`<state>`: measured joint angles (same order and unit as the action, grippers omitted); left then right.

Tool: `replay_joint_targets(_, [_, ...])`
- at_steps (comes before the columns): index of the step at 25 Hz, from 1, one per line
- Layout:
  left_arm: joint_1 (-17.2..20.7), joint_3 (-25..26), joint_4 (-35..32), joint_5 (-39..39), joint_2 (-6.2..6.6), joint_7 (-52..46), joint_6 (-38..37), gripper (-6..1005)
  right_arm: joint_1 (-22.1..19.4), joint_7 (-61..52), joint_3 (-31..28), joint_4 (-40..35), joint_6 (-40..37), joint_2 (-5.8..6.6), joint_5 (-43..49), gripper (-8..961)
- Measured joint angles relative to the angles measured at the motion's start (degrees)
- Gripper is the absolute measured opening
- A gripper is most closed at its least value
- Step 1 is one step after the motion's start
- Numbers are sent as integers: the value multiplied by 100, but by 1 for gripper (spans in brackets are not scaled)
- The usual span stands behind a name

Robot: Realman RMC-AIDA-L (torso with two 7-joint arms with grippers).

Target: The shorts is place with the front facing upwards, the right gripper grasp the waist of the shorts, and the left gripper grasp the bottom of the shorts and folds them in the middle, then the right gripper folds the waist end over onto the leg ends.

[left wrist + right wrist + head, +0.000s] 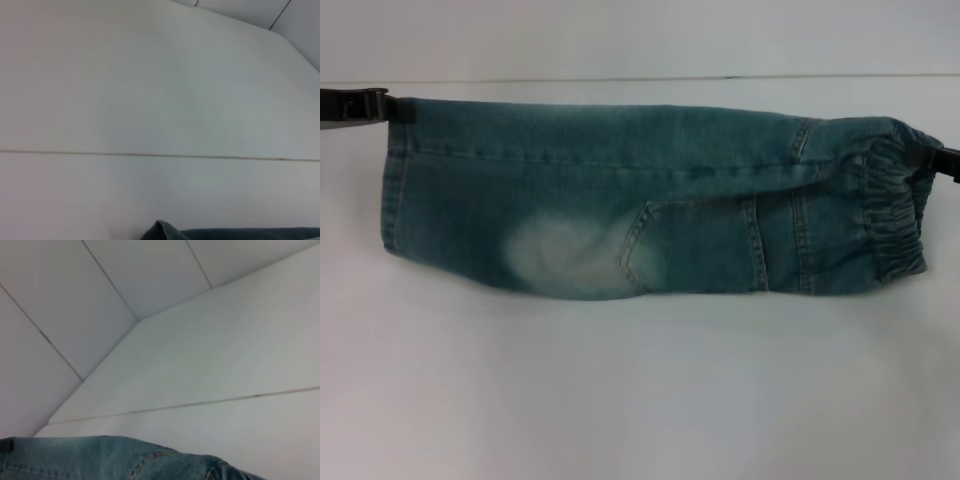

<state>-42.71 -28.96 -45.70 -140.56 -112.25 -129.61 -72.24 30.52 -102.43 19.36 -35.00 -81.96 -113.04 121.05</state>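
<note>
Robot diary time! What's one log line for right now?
shorts folded lengthwise, held up | left gripper at leg end | right gripper at waist

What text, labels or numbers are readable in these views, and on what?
None readable in any of the three views.
The shorts: plain denim, no tag or print showing.
The left end effector and right end effector: only black edges in frame, no sticker visible.
The table: unmarked white.
</note>
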Motion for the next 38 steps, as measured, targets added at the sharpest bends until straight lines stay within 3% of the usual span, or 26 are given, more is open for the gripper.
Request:
replay_joint_targets(11, [-54, -653, 52, 6, -213, 67, 938, 18, 144, 184, 123, 19, 781, -109, -29, 51])
replay_joint_targets(17, [-112, -719, 220, 11, -256, 384, 1115, 31, 210, 262, 243, 24, 1022, -210, -47, 52])
replay_joint_targets(27, [-159, -725, 429, 495, -289, 1282, 1209, 53, 321, 196, 428, 77, 1352, -221, -26, 108])
replay_joint_targets(31, [-158, -706, 577, 546, -289, 1340, 1653, 130, 304, 158, 472, 78, 1433, -224, 11, 130])
replay_joint_targets(36, [-116, -708, 705, 548, -295, 1335, 2032, 227, 236, 133, 536, 43, 1425, -219, 29, 356])
replay_joint_targets(38, [-111, -708, 749, 548, -290, 1334, 2065, 266, 221, 116, 541, 50, 1415, -204, 31, 400])
